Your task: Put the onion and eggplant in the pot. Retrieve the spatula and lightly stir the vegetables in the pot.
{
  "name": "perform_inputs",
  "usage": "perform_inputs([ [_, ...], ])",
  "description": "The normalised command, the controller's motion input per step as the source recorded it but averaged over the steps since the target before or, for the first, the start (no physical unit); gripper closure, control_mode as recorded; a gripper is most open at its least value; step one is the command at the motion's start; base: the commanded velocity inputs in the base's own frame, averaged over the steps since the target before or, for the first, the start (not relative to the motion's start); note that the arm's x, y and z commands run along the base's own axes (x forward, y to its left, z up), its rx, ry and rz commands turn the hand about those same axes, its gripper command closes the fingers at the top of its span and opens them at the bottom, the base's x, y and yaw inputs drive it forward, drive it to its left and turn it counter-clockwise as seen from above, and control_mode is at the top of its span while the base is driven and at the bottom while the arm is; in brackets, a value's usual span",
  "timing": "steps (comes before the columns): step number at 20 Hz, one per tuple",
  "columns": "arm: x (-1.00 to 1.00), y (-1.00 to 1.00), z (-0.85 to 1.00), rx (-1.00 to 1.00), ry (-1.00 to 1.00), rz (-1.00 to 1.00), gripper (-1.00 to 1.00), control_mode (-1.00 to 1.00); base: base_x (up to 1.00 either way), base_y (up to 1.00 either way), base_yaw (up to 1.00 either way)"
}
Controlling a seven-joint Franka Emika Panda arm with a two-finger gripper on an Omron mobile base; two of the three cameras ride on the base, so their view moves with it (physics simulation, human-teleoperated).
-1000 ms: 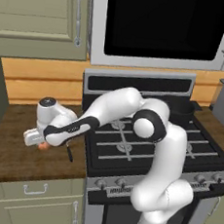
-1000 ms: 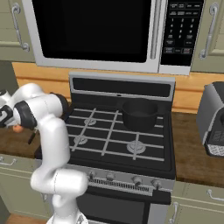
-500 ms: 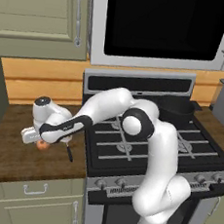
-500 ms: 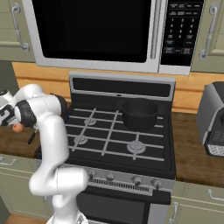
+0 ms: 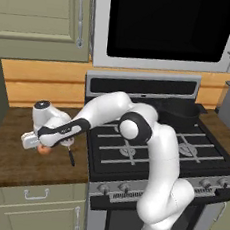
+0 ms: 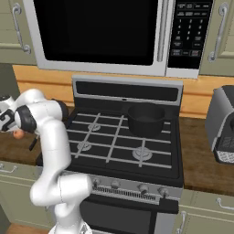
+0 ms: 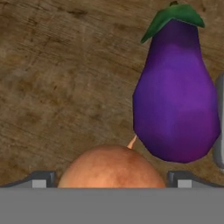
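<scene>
the onion (image 7: 111,166) lies on the counter (image 7: 57,87) between the hand's (image 7: 111,180) spread, not yet clamped fingers, eggplant (image 7: 177,92) at 1 o'clock. round, firm, likely slippery: grip its widest middle.

Base cams flank arm, sharing stove (image 5: 154,146); hand cam close over counter (image 7: 52,87).
</scene>
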Motion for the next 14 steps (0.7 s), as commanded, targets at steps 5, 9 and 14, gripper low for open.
perform_inputs([
  [5,-0.09,0.00,-0.13,0.00,0.01,0.02,1.00,-1.00,0.00,0.00,0.00],
  [9,0.00,0.00,0.00,0.00,0.00,0.00,1.00,-1.00,0.00,0.00,0.00],
  [14,0.00,0.00,0.00,0.00,0.00,0.00,1.00,-1.00,0.00,0.00,0.00],
])
